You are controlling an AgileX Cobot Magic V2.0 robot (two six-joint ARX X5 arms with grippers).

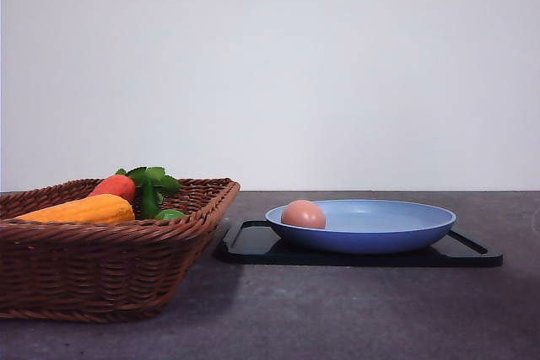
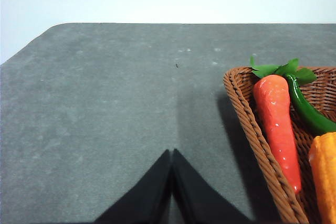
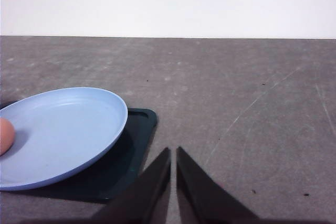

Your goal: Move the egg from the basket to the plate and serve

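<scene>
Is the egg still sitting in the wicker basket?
No, the egg lies on the blue plate, apart from the basket.

Egg point(image 3: 5, 135) cut by the right wrist frame edge, as is plate point(image 3: 63, 129). Basket point(image 1: 101, 250) clipped at the front view's left; in left wrist view, yellow-orange vegetable point(image 2: 326, 177) partly out of frame.

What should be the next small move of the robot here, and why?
Probably the right gripper, whose fingers stand nearly together and hold nothing, should move toward the near rim of the plate to grasp it for serving. The egg already lies in the plate, on its side toward the basket, and the plate rests on the black tray.
</scene>
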